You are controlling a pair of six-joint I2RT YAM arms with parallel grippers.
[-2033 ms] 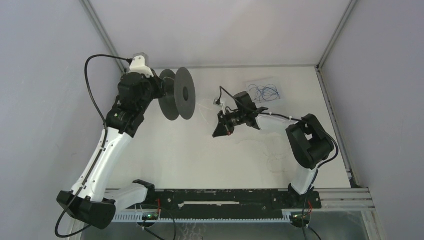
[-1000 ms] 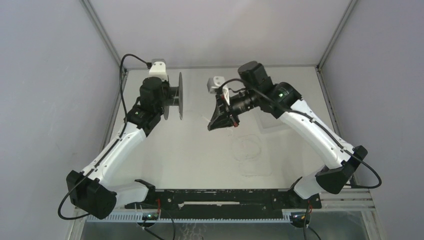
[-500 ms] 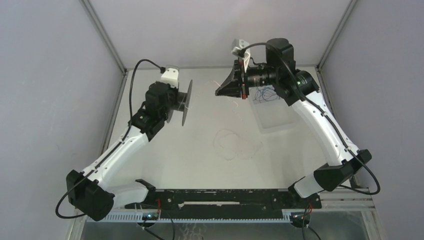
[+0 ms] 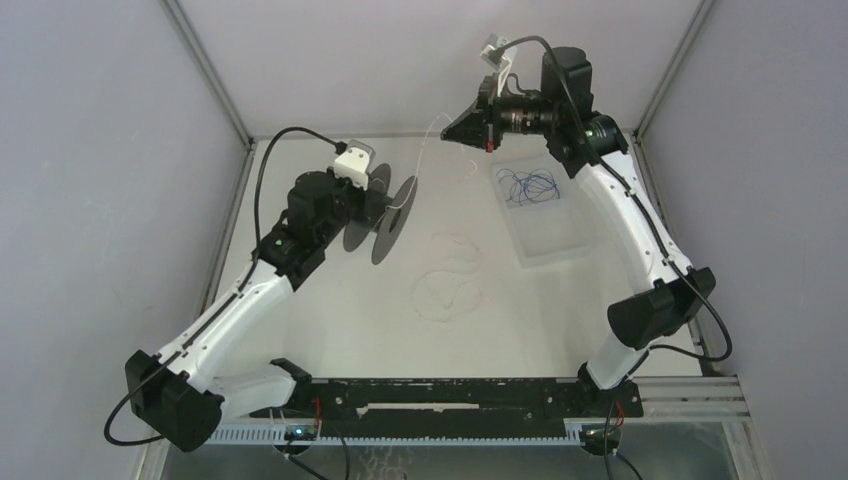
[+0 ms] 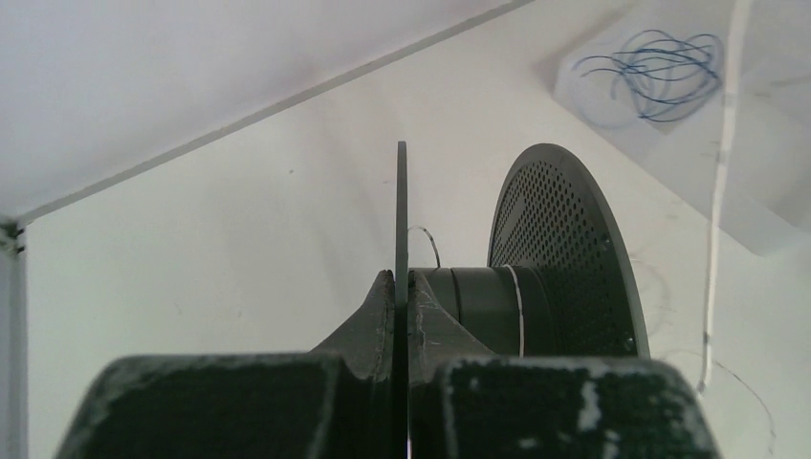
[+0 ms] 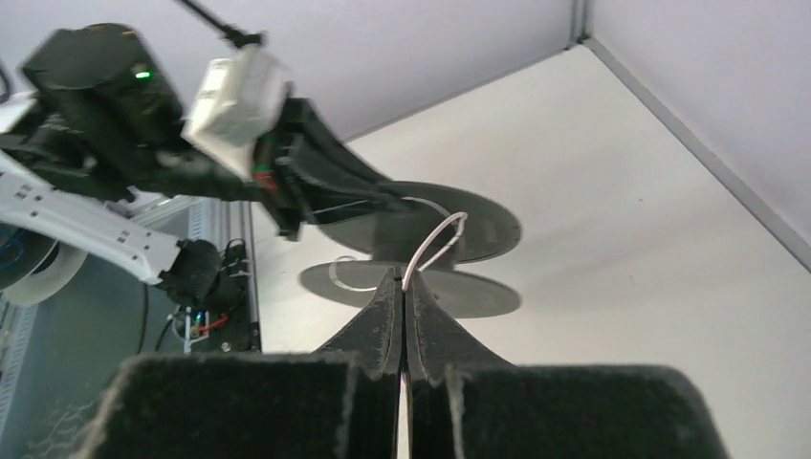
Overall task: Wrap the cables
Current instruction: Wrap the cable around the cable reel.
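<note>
My left gripper (image 4: 366,206) is shut on one thin flange of the black spool (image 4: 392,217) and holds it above the table's left half. In the left wrist view the fingertips (image 5: 403,287) pinch that flange edge-on, and one whitish turn of the cables (image 5: 517,311) lies on the hub. My right gripper (image 4: 447,135) is raised at the back and shut on the cables (image 6: 436,243). From there the cord runs down to the spool (image 6: 421,229). The rest of it lies in loose loops (image 4: 449,283) on the table.
A clear tray (image 4: 548,243) at the back right holds a tangle of thin blue wire (image 4: 528,185), seen also in the left wrist view (image 5: 655,72). Grey walls and metal frame posts close in the table. A black rail (image 4: 450,395) runs along the near edge.
My right gripper has risen and swung toward the back right, drawing the cord up. The left arm has turned the spool and brought it right. The loose loops have slid left.
</note>
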